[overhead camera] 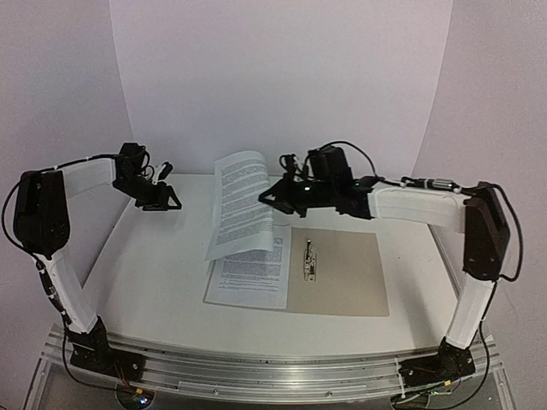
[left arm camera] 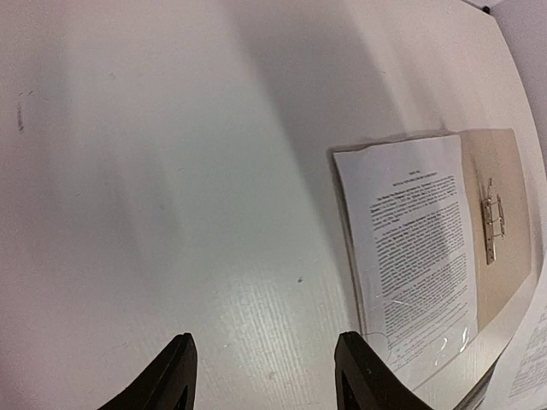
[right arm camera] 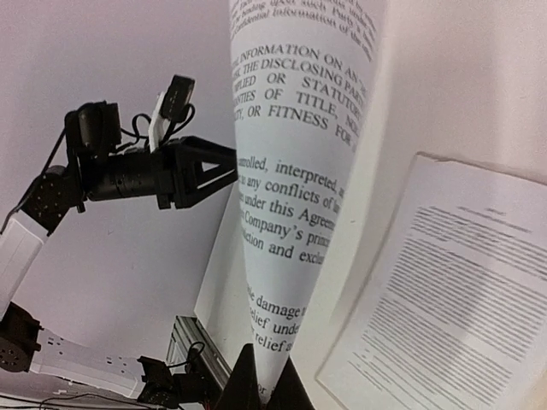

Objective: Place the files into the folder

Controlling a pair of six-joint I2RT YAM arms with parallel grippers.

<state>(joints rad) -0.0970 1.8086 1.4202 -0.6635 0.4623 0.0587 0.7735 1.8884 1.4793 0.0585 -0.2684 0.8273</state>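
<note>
Top external: my left gripper (overhead camera: 171,203) hangs apart, empty, above the table (overhead camera: 154,273). Two sheets: the raised sheet (overhead camera: 242,205) is clamped in my right gripper (overhead camera: 267,198), and the flat sheet (overhead camera: 250,273) lies in the one open folder (overhead camera: 342,278), left of its clip (overhead camera: 309,259).

Both arms share one build; the left arm (overhead camera: 81,178) and the right arm (overhead camera: 419,205) have white shell links joined by black, rounded joint housings; black bases (overhead camera: 90,346) carry them; thin black cables (overhead camera: 363,154) loop over the wrists; the left tool (left arm camera: 267,380) is black, with two tapered, wedge-shaped fingers (left arm camera: 175,380); the right tool (right arm camera: 259,389) is black too; a small green light (overhead camera: 301,185) glows on the right wrist.
</note>
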